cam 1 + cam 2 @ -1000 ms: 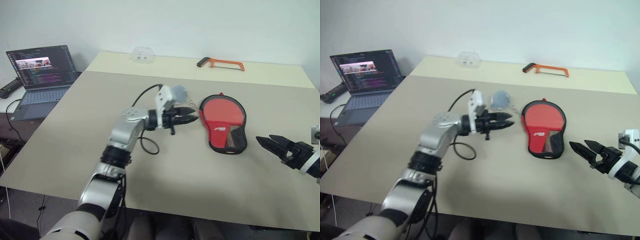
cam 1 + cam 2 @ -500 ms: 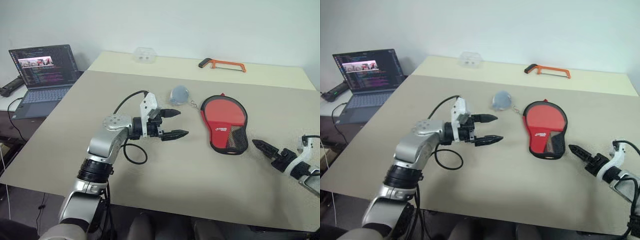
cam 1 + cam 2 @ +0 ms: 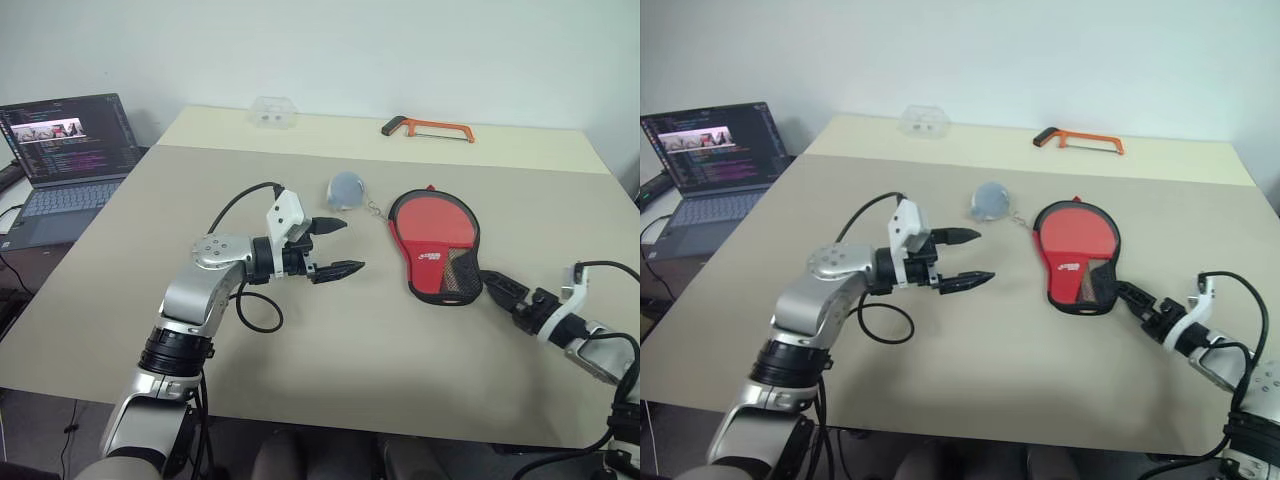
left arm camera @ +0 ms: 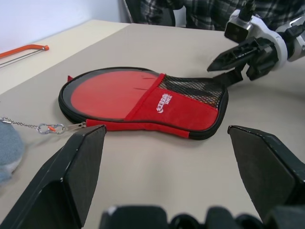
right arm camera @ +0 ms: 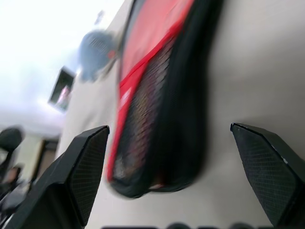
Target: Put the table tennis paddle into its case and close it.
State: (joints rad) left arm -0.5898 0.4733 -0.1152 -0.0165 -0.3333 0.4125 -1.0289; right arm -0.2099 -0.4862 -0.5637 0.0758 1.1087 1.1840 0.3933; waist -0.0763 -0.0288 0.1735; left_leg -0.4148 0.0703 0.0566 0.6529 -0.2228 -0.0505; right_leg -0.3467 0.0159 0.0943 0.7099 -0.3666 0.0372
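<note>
— Black fingers of the left end effector (image 3: 338,247) stand wide apart, holding nothing. Any writing?

— White lettering on the red case (image 3: 437,246), too small to read. It lies flat on the worktop (image 3: 350,340). Right end effector (image 3: 497,290) is spread at its narrow end.
</note>
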